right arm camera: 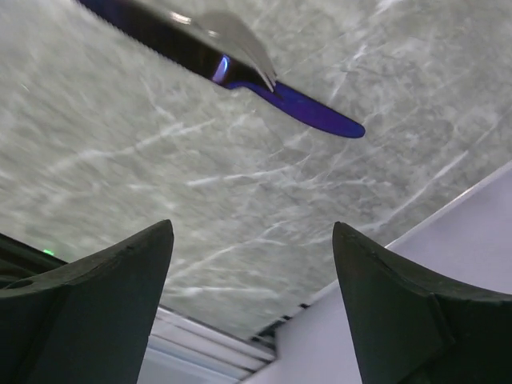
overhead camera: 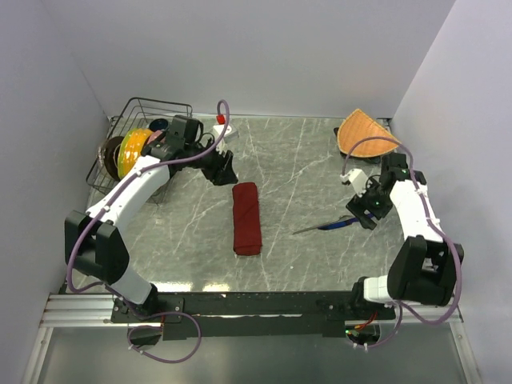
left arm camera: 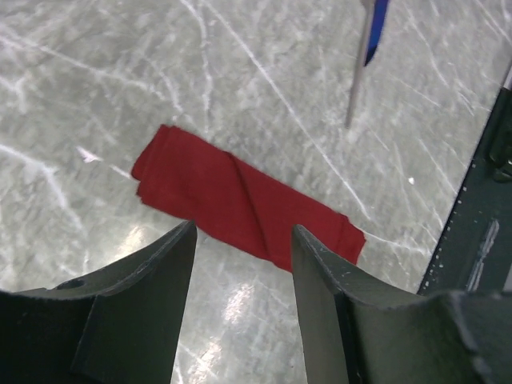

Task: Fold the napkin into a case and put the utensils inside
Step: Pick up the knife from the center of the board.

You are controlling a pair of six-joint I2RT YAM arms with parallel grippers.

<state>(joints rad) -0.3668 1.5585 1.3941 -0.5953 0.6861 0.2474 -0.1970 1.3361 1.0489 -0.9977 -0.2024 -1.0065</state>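
Napkin (overhead camera: pixel 246 218): folded strip, centre of surface (overhead camera: pixel 304 172) | utensils (overhead camera: pixel 326 226): crossed, well to its right | left end effector (left arm camera: pixel 243 236): part open, empty, by napkin's far end | right end effector (right arm camera: pixel 252 236): wide open, empty, beside utensils | risk: your grasp may drag both crossed utensils; insertion may unfold napkin.

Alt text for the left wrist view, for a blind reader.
A dark red napkin, folded into a narrow strip, lies on the grey marbled table beyond the open, empty left gripper. A blue knife and silver fork show at top right.

Dark red napkin (overhead camera: pixel 246 218), blue-purple knife (right arm camera: pixel 320 117), silver fork (right arm camera: pixel 234 38), grey table (overhead camera: pixel 304 172) veined with white.
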